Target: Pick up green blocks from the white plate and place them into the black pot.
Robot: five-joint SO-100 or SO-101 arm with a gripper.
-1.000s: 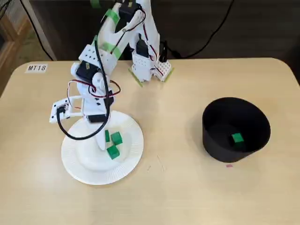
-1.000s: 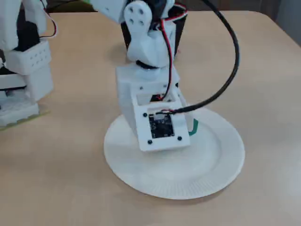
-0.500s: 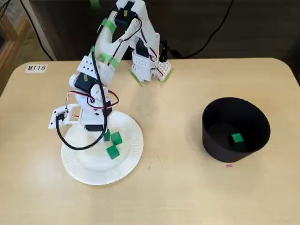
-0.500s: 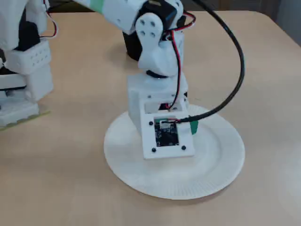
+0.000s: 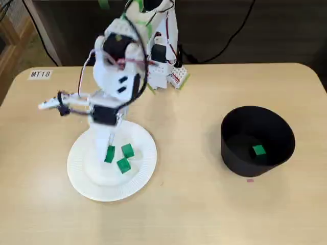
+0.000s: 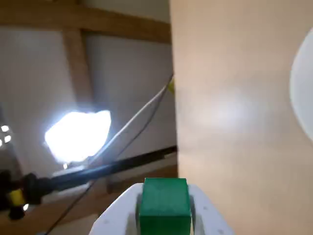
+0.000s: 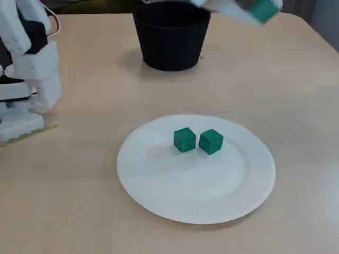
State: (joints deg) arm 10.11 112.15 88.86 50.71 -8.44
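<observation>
On plate (image 5: 84, 179), 2 blocks (image 5: 122, 165) side by side; in a fixed view, pot (image 5: 234, 157) at 3 o'clock, holding 1 block (image 5: 258, 150).

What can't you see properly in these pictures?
- Black pot: in a fixed view its wall hides the inside.
- Claw with its green block: in a fixed view, blurred and cut off by the top edge.
- White plate: wrist view shows only a sliver at the right edge.
</observation>
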